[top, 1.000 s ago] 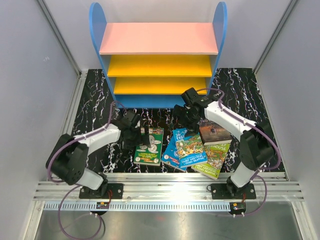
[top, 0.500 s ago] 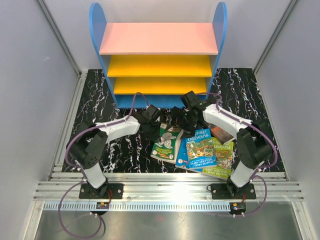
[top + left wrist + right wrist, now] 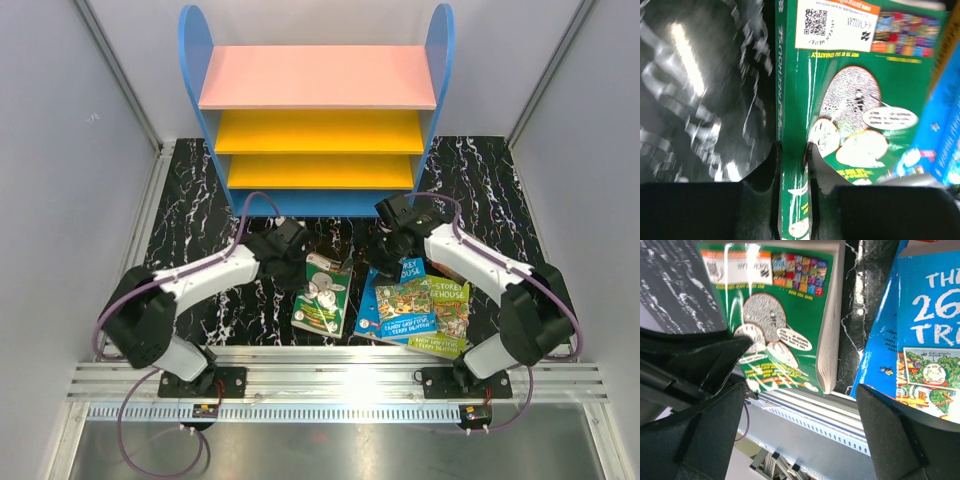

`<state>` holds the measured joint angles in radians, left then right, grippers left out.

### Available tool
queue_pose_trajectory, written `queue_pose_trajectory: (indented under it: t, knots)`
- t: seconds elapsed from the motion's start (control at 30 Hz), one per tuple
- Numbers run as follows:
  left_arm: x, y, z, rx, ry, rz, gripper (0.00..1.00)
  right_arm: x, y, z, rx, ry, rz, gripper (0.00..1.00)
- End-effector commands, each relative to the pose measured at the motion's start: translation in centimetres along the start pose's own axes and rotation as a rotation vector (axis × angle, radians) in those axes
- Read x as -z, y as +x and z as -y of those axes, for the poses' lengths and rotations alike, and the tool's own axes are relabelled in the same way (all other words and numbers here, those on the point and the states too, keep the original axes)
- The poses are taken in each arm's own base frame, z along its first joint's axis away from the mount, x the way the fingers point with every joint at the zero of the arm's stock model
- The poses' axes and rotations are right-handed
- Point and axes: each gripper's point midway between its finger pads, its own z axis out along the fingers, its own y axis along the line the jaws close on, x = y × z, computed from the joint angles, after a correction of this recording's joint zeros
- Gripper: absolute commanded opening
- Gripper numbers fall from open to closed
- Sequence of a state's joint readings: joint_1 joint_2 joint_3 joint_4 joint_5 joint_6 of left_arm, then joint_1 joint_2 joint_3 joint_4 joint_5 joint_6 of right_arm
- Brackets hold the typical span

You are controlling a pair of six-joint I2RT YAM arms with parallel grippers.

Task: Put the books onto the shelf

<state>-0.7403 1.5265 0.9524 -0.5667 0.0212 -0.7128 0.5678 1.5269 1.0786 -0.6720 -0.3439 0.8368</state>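
Left gripper (image 3: 298, 260): clenched on the spine edge of the green book. A black finger (image 3: 771, 165) sits on each side, and in the wrist view the spine runs straight up between them.
Rail (image 3: 330, 372): a silver aluminium strip along the near edge, with both arm bases bolted onto it.
Green book (image 3: 325, 296): the cover shows white coin circles. It lies aslant on the left, apart from the other books. The spine side at the gripper looks raised, though I cannot tell whether the rest is off the mat. A barcode label and a row of tiny colourful covers show at one end.
Blue book (image 3: 368, 312): has big white "26" lettering and lies flat to the right of the green one. A strip of black mat shows between them.
Lime-green book (image 3: 405, 298): one illustrated cover lies partly under the blue book, fanned out towards the right arm.
Right gripper (image 3: 386, 250): the jaws are spread wide and grasp nothing. It hangs above the gap between the green book and the blue book, just beyond their far ends.
Mat (image 3: 190, 215): black with white marble veins, it covers the table from the rail back to the shelf.
Shelf (image 3: 318, 78): stands upright at the far end of the mat, by the back wall. It has blue round-topped sides, a pink top board, two yellow boards below and a blue base. Every book I can see lies on the mat in front of it.
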Motion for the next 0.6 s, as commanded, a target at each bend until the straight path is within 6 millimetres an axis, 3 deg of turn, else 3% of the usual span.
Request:
queue_pose_trajectory:
  t: [0.0, 0.17, 0.3, 0.37, 0.4, 0.47, 0.5, 0.57]
  knots:
    - [4.8, -0.7, 0.4, 0.027, 0.016, 0.055, 0.0, 2.5, -0.5, -1.8, 0.04, -0.071, 0.059, 1.0]
    - [10.1, -4.2, 2.4, 0.052, 0.072, 0.18, 0.0, 6.9, -0.3, -3.0, 0.016, -0.126, 0.151, 1.0]
    - [15.5, -8.3, 6.1, 0.038, 0.191, 0.313, 0.0, 11.6, -0.3, -3.4, 0.015, -0.146, 0.265, 1.0]
    - [17.5, -9.9, 7.6, 0.029, 0.239, 0.359, 0.0, 14.1, 0.0, -2.7, 0.014, -0.133, 0.323, 1.0]
    - [19.5, -11.2, 8.8, 0.019, 0.28, 0.408, 0.0, 15.3, 0.0, -2.8, 0.015, -0.141, 0.351, 1.0]
    - [20.9, -12.8, 10.1, 0.013, 0.313, 0.444, 0.0, 17.9, 0.8, -1.9, 0.016, -0.127, 0.404, 1.0]
    - [23.0, -14.3, 11.4, 0.007, 0.359, 0.497, 0.0, 18.7, 1.2, -1.6, 0.02, -0.125, 0.421, 1.0]
    - [22.9, -15.7, 12.7, 0.007, 0.385, 0.502, 0.0, 20.5, 2.2, -0.1, 0.016, -0.105, 0.457, 1.0]
